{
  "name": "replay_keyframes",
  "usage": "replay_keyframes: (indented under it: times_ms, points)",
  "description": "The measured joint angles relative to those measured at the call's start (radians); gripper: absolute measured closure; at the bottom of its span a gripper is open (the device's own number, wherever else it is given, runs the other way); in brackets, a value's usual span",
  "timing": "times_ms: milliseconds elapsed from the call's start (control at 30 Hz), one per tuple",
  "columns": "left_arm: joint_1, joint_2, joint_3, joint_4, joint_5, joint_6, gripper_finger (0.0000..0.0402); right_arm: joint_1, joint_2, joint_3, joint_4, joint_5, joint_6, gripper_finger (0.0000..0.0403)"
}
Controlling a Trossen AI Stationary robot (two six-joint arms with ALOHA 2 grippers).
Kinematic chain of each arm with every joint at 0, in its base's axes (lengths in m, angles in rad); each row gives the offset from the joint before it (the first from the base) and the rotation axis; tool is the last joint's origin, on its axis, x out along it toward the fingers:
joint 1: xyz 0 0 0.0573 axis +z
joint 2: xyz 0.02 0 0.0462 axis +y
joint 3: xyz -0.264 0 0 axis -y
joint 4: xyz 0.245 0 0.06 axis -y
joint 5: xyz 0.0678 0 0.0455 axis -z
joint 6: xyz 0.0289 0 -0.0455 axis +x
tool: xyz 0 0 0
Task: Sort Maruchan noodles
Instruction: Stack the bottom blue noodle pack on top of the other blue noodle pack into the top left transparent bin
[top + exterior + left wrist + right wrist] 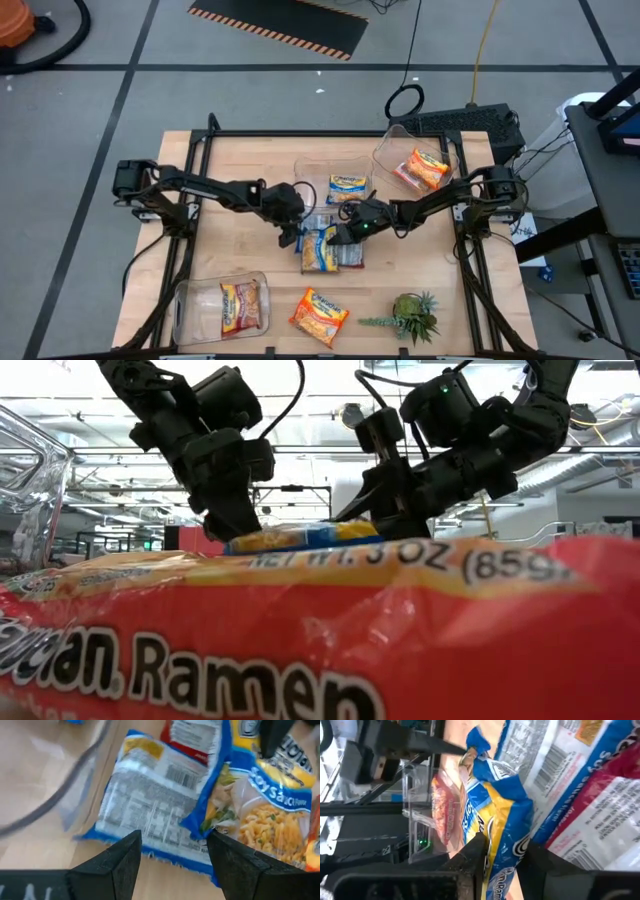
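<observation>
I have the right tool (502,857) pinching a blue-and-yellow packet (495,815) atop the counter-centre pile, left tool (172,852) spread at its nine o'clock; next I judge a lift toward the twelve-o'clock bin (318,172).

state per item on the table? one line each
left gripper: open, over the middle pile
right gripper: closed on blue-and-yellow packet
middle bin: holds one packet
right bin: tilted, two packets inside, orange one on top
front-left bin: one packet inside
loose orange packet: flat on table
</observation>
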Motion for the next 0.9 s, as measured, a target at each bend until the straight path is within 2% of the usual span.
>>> replay_keyframes:
  times_ms: [167,500,900]
  points:
    - [0.020,-0.110,0.001,-0.105,-0.002,-0.104,0.0172,-0.002,0.000,0.000,0.049,-0.047,0.004,0.0333]
    - [0.063,-0.349,0.000,-0.256,-0.089,-0.086,0.0172,-0.039,-0.079,0.000,0.049,-0.068,0.004,0.0342]
    - [0.158,-0.398,0.000,-0.253,-0.151,-0.127,0.0172,-0.126,-0.320,0.000,-0.077,-0.009,-0.061,0.0343]
